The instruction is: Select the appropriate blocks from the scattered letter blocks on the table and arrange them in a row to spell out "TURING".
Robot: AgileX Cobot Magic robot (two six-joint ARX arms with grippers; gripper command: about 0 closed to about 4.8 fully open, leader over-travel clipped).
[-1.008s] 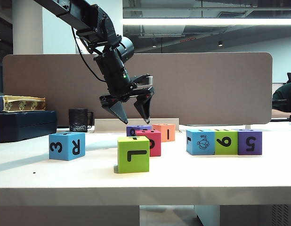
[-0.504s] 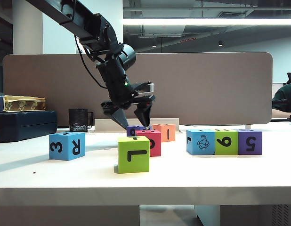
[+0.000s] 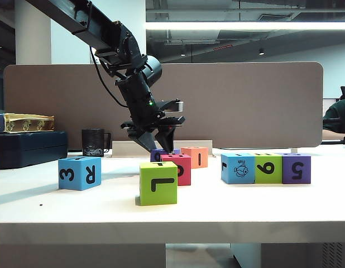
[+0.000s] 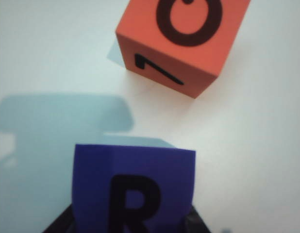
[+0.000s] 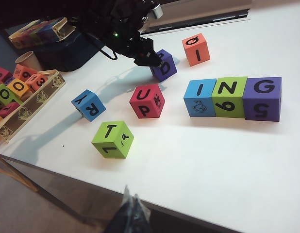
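My left gripper (image 3: 161,146) has come down on a purple block (image 5: 164,65) at the back of the table (image 3: 217,206). Its dark fingers press both sides of that block (image 4: 135,189), which shows an R towards the wrist camera. An orange block (image 4: 181,41) lies just beyond. A magenta U block (image 5: 147,101), a lime green T block (image 5: 112,139) and a blue R block (image 5: 88,105) stand apart. Blue I (image 5: 200,97), green N (image 5: 229,95) and purple G (image 5: 262,98) form a row. My right gripper (image 5: 130,204) hangs shut over the table's front edge.
A black mug (image 3: 93,142) and a dark case (image 3: 27,148) sit at the back left, before the grey-brown divider (image 3: 245,100). A tray with several spare blocks (image 5: 19,97) lies beside the table's left edge.
The left gripper has come down from above the blocks and its jaws have narrowed around the purple block. The blocks have kept their places.
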